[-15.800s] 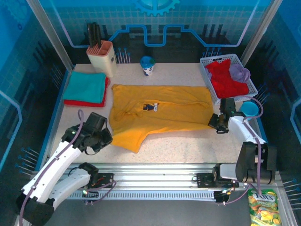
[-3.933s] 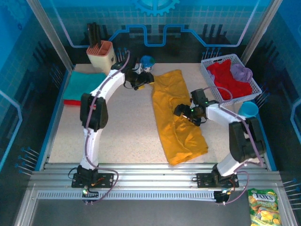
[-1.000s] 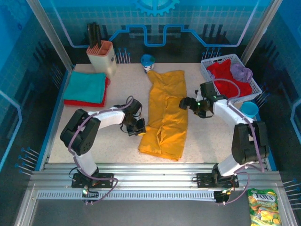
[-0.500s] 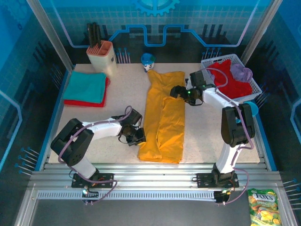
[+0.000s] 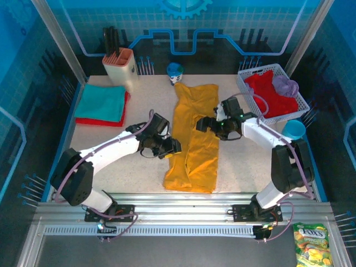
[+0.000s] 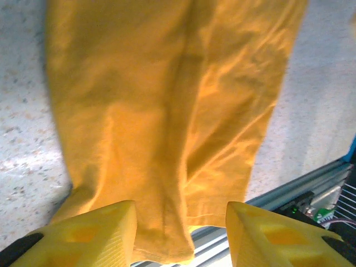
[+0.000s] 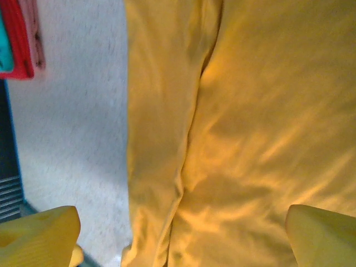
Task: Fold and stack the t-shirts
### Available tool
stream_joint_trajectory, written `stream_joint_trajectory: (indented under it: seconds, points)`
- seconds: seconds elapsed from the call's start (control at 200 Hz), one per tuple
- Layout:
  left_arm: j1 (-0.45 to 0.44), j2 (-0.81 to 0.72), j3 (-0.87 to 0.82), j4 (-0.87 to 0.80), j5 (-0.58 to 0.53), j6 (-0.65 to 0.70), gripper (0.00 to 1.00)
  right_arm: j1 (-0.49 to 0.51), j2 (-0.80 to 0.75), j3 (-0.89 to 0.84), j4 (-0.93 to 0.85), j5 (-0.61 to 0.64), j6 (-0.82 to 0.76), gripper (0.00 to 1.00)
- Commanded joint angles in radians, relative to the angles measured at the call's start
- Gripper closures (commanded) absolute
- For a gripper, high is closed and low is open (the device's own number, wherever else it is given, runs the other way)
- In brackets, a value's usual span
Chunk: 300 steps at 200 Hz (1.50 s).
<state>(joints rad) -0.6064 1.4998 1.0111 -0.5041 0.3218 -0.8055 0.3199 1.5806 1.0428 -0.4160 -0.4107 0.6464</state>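
The mustard-yellow t-shirt (image 5: 196, 139) lies as a long narrow strip down the table's middle, its sides folded in. My left gripper (image 5: 171, 149) is at the strip's left edge, open, and its yellow fingers (image 6: 92, 236) hover above the cloth (image 6: 167, 111) without holding it. Over the strip's right half, my right gripper (image 5: 202, 125) is wide open just above the fabric (image 7: 239, 139). A teal t-shirt (image 5: 101, 101) rests folded on a red one (image 5: 103, 121) at the back left. More t-shirts, one red (image 5: 268, 95) and one lavender (image 5: 285, 84), sit in the white basket (image 5: 247, 92).
A beige holder (image 5: 120, 68) and a blue-and-white cup (image 5: 174, 75) stand along the back edge. A blue bowl (image 5: 293, 129) sits at the right, below the basket. The metal rail (image 5: 183, 201) runs just past the strip's near hem.
My left gripper opened, let go of the shirt's left edge and shifted up and right. The right gripper swung back, then rose over the strip's middle and opened.
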Motion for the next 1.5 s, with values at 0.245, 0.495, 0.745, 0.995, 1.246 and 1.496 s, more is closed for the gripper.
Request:
stream_joint_trajectory:
  seconds: [0.245,0.495,0.745,0.995,1.246,1.496]
  points:
    - [-0.179,0.142,-0.023,0.079,0.028,-0.036,0.54,0.048,-0.276,-0.223,-0.183,0.148,0.07,0.05]
    - [-0.279,0.207,-0.016,0.084,0.003,-0.065,0.55,0.072,-0.499,-0.413,-0.263,0.155,0.165,0.26]
    - [-0.346,0.249,0.032,0.04,0.003,-0.061,0.56,0.141,-0.607,-0.529,-0.284,0.148,0.242,0.49]
    - [-0.366,0.224,0.127,-0.146,-0.052,0.011,0.53,0.205,-0.634,-0.608,-0.242,0.159,0.31,0.5]
    - [-0.318,0.008,0.026,-0.211,-0.14,0.062,0.36,0.295,-0.57,-0.618,-0.15,0.19,0.362,0.52]
    - [-0.17,-0.202,-0.234,-0.145,-0.097,0.116,0.36,0.356,-0.586,-0.68,-0.101,0.204,0.433,0.51]
